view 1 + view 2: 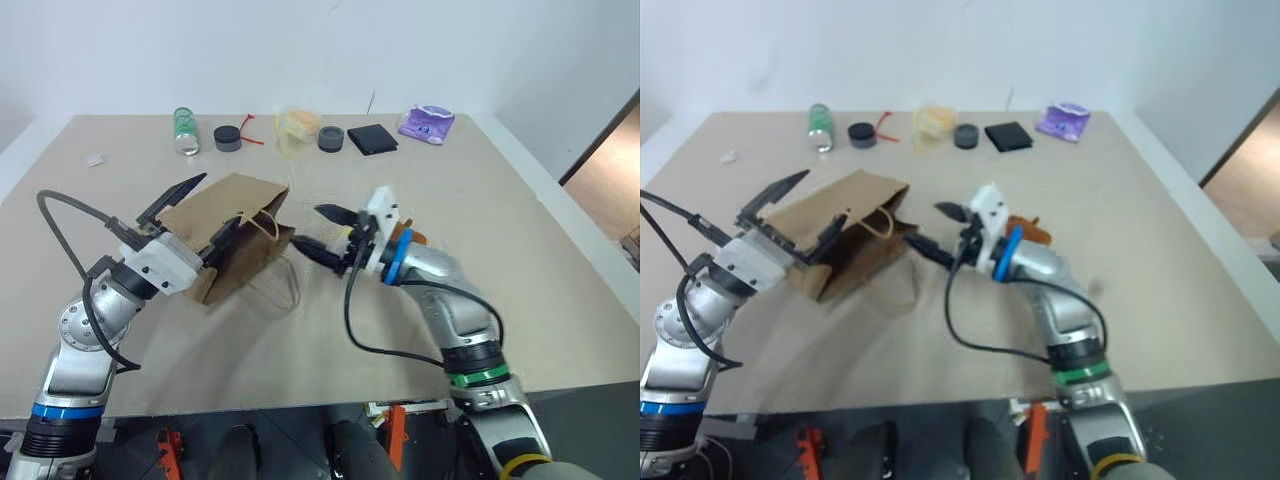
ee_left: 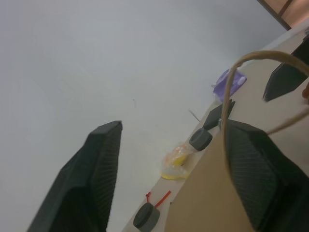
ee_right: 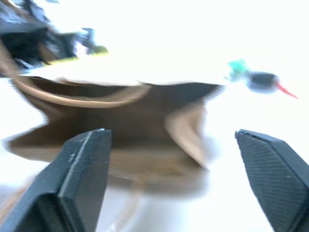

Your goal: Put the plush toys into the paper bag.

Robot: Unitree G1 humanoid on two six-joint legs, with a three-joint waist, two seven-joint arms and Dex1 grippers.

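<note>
1. A wide beige tabletop (image 1: 520, 300) carries everything.
2. The brown kraft paper bag (image 1: 225, 225) with twisted tan cord handles lies on its side left of centre, its mouth facing the right gripper.
3. The left gripper (image 1: 198, 210), two black fingers spread wide, straddles the bag's upper wall: one finger (image 1: 172, 196) is over the outside, the other inside the mouth. Whether they press the paper cannot be told.
4. The right gripper (image 1: 322, 232) hovers just beside the bag's mouth, its fingers wide apart with nothing between them.
5. A brown furry plush toy (image 1: 1028, 229) lies on the table, partly hidden behind the right wrist and outside the bag.
6. Along the far edge stand a clear bottle with a green label (image 1: 185, 130), a dark round cap (image 1: 228, 138) with a red tie (image 1: 250, 135), a yellowish clear plastic packet (image 1: 298, 126), a second dark cap (image 1: 331, 138), a black flat square (image 1: 372, 139) and a purple pouch (image 1: 427, 123).
7. A small white scrap (image 1: 95, 160) lies near the left edge.
</note>
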